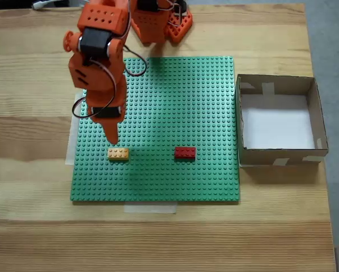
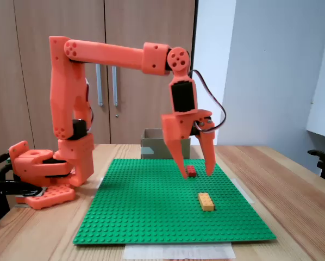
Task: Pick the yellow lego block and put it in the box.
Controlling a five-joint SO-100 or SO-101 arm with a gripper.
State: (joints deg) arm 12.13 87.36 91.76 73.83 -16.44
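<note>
Both fixed views are showing the orange gripper (image 2: 197, 175) hanging with its fingers spread apart and nothing between them, above the green baseplate (image 1: 175, 102). Lying flat on the baseplate just past the fingertips, toward its front edge, the yellow lego block (image 1: 118, 153) is running its long axis left-right in the top-down fixed view, toward the red brick (image 1: 185, 152), well apart from the cardboard box (image 1: 320, 122)

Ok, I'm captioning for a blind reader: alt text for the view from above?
An orange gripper hangs open just behind a yellow lego block on a green baseplate, a red brick to its right. The box sits right of the plate.
</note>
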